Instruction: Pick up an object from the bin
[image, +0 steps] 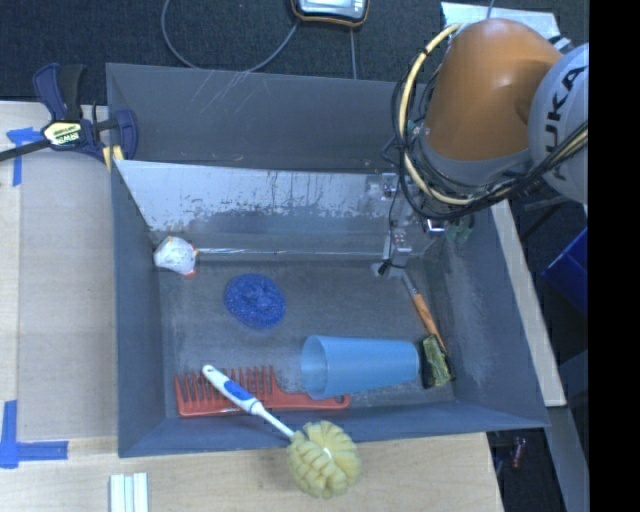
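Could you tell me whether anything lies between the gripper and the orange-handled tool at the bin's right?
Nothing visible does: the orange-handled tool begins just in front of the gripper, with the blue cup off beside its dark end.

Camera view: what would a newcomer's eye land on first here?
Probably the arm's orange cover, bulking over the back right corner of the bin. Next comes the blue cup, lying on its side at front right. Then the brush, whose pale head hangs out over the front rim while its handle crosses a red comb.
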